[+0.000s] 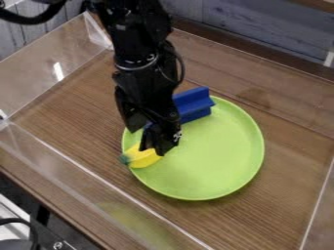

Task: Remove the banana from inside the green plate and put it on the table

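Wood-grain table (78,127) holds green plate (222,156); jaws gape over banana (141,157).

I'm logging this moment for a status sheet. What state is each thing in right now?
hand: open, pointing down right over the banana
banana: lying at the plate's left rim, partly hidden by the hand, not lifted
green plate: flat on the table, holding banana and block
blue block: resting at the plate's far rim

one banana (141,156), one green plate (222,156), one blue block (193,104)
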### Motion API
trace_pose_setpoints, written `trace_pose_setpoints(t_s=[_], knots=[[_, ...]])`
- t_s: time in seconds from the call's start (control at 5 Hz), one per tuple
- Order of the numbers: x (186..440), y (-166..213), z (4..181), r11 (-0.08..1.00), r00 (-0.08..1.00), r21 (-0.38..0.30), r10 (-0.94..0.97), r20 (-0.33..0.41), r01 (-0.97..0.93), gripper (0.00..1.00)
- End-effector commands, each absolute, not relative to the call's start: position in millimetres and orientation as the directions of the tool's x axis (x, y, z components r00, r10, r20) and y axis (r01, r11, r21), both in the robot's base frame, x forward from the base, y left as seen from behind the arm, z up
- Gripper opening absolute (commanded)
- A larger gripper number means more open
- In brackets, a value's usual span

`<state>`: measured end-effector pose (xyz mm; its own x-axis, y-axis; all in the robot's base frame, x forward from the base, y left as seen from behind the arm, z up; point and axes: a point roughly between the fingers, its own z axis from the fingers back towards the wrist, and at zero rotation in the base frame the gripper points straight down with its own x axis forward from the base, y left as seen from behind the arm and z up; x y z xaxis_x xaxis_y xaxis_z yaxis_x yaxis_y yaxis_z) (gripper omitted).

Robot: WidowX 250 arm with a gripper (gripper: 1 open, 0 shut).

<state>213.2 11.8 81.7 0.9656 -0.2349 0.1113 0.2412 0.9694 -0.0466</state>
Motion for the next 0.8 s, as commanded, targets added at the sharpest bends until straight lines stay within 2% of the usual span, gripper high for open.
trace_pose_setpoints(t_s=[0.0,0.4,0.6], knots=[[220.5,15.1,93.5,0.968,0.958,-0.031,-0.243,0.155,0.251,1.00],[225.5,21.2,103.3,0.974,0.961,-0.032,-0.216,0.171,0.225,1.00],[229.7,19.1,101.0,0.976,0.964,-0.034,-0.208,0.166,0.216,1.00]])
